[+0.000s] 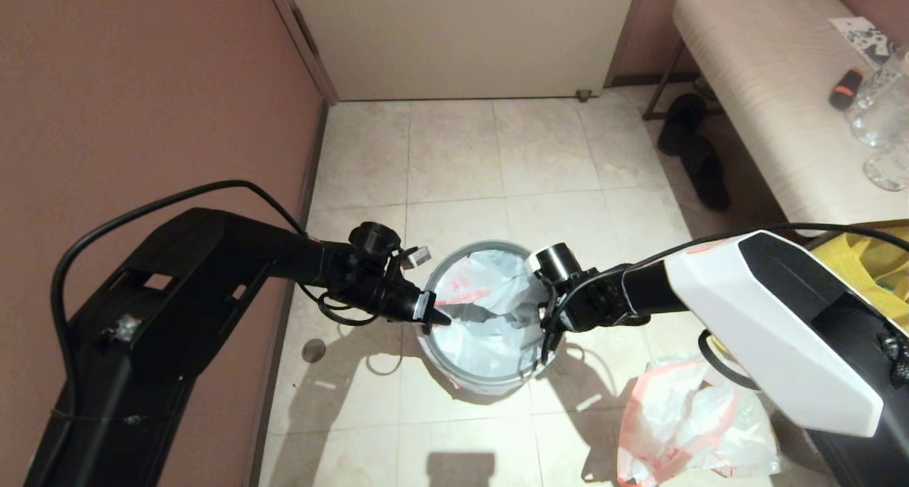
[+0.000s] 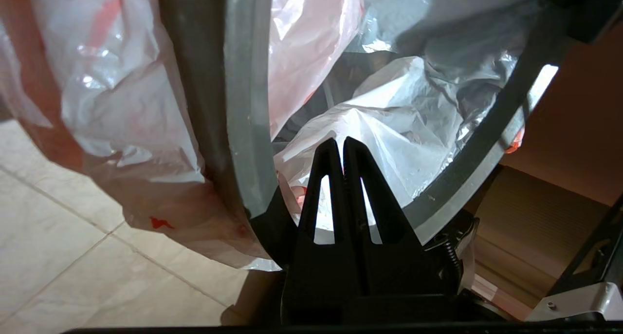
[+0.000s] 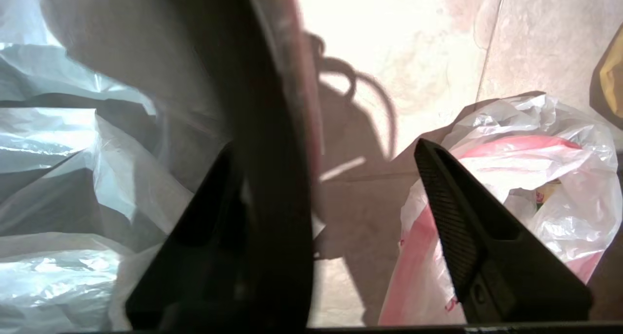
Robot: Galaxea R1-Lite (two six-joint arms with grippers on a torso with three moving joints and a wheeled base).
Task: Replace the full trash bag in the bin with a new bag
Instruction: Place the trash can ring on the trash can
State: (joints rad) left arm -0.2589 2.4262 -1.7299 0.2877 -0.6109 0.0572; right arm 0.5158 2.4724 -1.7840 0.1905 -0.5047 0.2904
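Bin (image 1: pixel 490 386): stands on the tiled floor between the two arms, grey hoop rim (image 2: pixel 246 105) on top.
New bag (image 1: pixel 483 309): lines the bin, its pink hem folded out over the rim.
Left gripper (image 1: pixel 434 315): at the bin's left edge — jaws pressed together over the rim, on the new bag's film as far as the wrist view shows.
Right gripper (image 3: pixel 326 197): at the bin's right edge — jaws wide, one inside the bin, one outside, the wall between them.
Full trash bag (image 1: pixel 692 419): on the floor right of the bin, apart from both grippers.
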